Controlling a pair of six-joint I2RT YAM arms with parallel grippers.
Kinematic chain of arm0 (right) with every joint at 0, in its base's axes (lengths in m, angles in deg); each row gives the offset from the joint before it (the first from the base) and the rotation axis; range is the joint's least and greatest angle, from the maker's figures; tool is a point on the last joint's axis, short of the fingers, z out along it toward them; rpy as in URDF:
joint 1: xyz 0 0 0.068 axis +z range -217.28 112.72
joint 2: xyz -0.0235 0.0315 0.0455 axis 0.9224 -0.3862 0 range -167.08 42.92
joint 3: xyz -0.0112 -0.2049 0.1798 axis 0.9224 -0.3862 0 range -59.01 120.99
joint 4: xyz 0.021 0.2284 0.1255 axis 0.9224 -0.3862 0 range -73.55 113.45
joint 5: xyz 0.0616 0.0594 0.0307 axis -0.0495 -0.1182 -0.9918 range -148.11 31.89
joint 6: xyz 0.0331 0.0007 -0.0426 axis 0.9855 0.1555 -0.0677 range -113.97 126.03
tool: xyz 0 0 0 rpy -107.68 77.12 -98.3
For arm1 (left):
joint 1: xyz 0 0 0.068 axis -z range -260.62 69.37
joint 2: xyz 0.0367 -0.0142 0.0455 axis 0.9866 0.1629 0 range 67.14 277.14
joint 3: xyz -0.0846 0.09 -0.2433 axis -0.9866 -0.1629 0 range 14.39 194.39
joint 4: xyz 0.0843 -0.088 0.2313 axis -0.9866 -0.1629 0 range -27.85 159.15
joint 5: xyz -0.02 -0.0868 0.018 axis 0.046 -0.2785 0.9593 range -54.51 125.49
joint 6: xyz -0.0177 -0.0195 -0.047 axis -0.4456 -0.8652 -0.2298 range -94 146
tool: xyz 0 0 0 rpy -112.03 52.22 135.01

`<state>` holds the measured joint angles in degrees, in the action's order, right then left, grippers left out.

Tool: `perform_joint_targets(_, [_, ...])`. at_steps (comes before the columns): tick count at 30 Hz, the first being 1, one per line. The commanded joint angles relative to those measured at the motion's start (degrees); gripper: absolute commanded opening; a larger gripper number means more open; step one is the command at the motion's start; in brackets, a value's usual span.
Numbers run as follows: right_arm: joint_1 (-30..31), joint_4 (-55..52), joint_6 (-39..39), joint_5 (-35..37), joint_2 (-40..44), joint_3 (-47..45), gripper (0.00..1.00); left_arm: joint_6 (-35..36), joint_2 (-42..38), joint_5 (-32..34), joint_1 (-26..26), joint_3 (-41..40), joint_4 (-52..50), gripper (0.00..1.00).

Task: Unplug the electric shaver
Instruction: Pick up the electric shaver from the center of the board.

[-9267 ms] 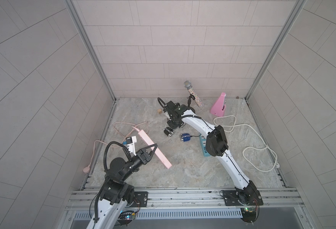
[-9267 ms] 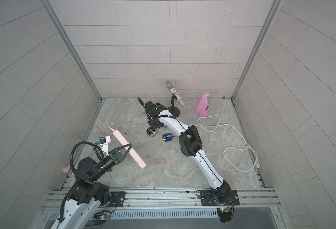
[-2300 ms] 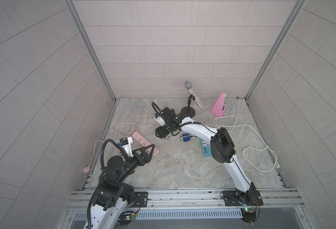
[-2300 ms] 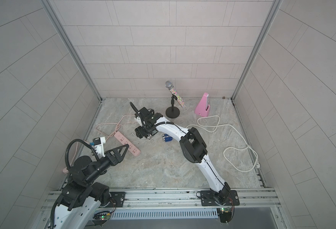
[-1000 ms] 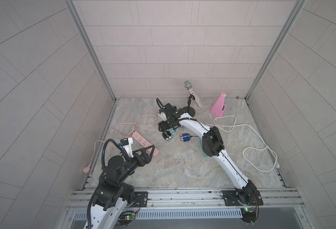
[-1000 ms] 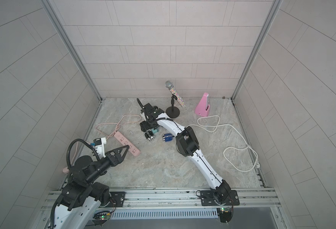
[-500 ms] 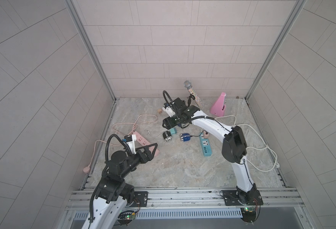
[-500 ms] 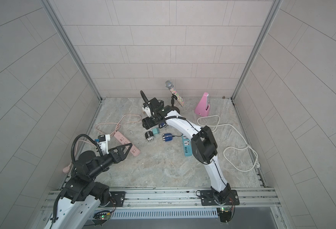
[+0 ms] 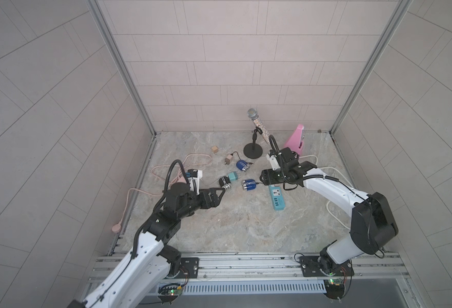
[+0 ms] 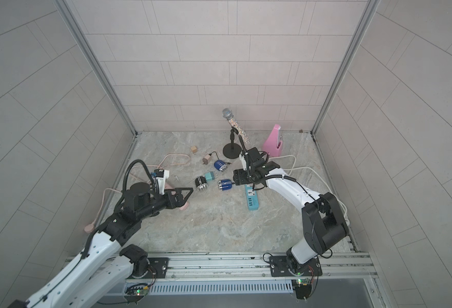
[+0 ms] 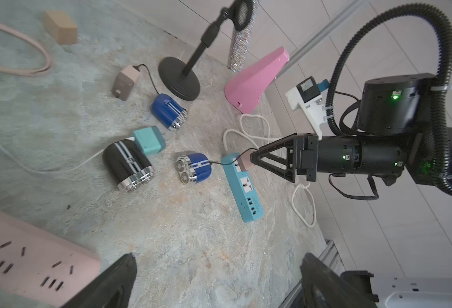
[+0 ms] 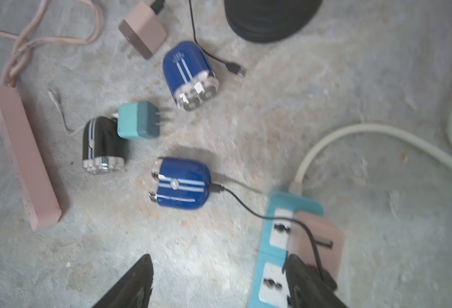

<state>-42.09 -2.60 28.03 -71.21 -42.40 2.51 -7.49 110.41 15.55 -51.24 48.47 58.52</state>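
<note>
A blue electric shaver [image 9: 249, 184] [image 12: 183, 184] lies mid-table. Its black cable runs to a pink adapter [image 12: 318, 240] [image 11: 246, 164] plugged into the far end of the blue power strip [image 9: 277, 200] [image 10: 251, 198]. My right gripper [image 9: 262, 179] [image 12: 219, 280] hovers open at that end, one fingertip [image 12: 307, 282] against the adapter, which is not between the jaws. My left gripper [image 9: 218, 196] [image 11: 216, 274] is open and empty over bare table, left of the shavers.
A black shaver [image 9: 224, 182] with a teal adapter [image 9: 233, 176] and a second blue shaver [image 9: 243, 165] with a loose beige adapter [image 9: 228, 160] lie nearby. A pink power strip [image 12: 24, 157], microphone stand [image 9: 253, 152], pink metronome [image 9: 296, 138] and white cable [image 9: 334, 173] surround them.
My right gripper has swung right, from beside the teal adapter and black shaver to the far end of the blue power strip. The left gripper has edged toward the middle.
</note>
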Motion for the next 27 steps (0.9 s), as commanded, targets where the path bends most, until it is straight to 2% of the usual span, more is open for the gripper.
perform_joint_targets(1, [-0.19,4.76,3.61,1.22,7.68,-4.65,0.79,10.1,7.64,12.41,8.67,6.85,-1.58,1.0])
perform_joint_targets(3, [-0.63,5.21,4.08,0.89,10.76,-7.05,0.8,12.55,13.31,19.96,14.65,9.83,-1.45,1.0])
perform_joint_targets(4, [-0.88,4.92,4.1,-0.03,11.73,-7.69,0.8,12.81,15.92,21.72,15.74,11.07,-1.03,1.0])
perform_joint_targets(9, [-1.14,3.72,5.48,-1.94,17.64,-11.42,0.8,19.66,26.09,24.18,16.4,15.69,1.76,1.0])
perform_joint_targets(12, [-1.35,3.79,6.02,-1.83,19.94,-13.75,0.81,27.4,31.79,24.82,16.68,17.98,2.93,1.0])
perform_joint_targets(14, [-1.63,3.9,6.04,-2.42,20.66,-14.54,0.81,32.95,34.06,22.68,16.68,18.38,5.15,1.0])
perform_joint_targets(17, [-1.96,3.98,5.83,-2.98,21.54,-15.0,0.81,39.2,36.11,21.63,16.75,15.32,14.79,1.0])
perform_joint_targets(23, [-3.75,4.33,5.78,-3.84,24.01,-16.72,0.82,47.09,43.33,20.97,16.4,20.23,12.87,1.0])
perform_joint_targets(27, [-5.22,4.52,5.86,-5.28,25.01,-17.48,0.82,49.77,49.74,21.17,16.04,23.75,12.01,1.0])
